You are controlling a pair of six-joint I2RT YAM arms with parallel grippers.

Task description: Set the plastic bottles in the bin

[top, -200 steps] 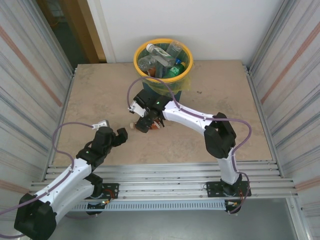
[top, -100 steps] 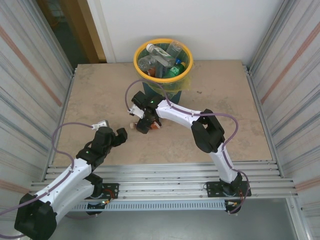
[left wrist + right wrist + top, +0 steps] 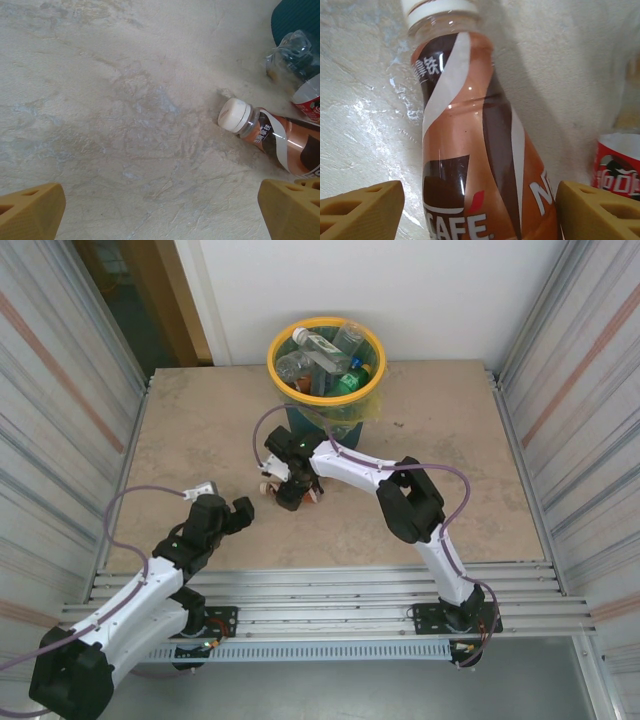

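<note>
Table (image 3: 200, 430) with two arms, read from left to right. At the left, near the front edge, we see the left gripper (image 3: 232, 512) low over bare surface. Its wrist view places its two tan fingers (image 3: 31, 211) at opposite lower corners, so the jaws are spread wide and nothing lies between them.

Right of it, toward the middle of the table, a coffee bottle (image 3: 470, 150) lies on its side. It is brown with a white swirl on the label, and its white cap (image 3: 235, 114) points toward the left gripper.

The right gripper (image 3: 290, 492) is down over this bottle. In its wrist view we find one finger on either side of the body. The finger on the right of that picture is at the bottle's edge, while a strip of table shows between the other finger and the bottle. We therefore read the jaws as apart and astride the bottle, not clamped on it.

Just beside the coffee bottle lies a red-labelled bottle (image 3: 619, 172). Its crumpled clear upper end lies a little beyond, at the foot of the bin (image 3: 274, 355).

The bin stands at the table's far edge. Inside its yellow rim lie several bottles (image 3: 318, 365), mostly clear, with one green.
</note>
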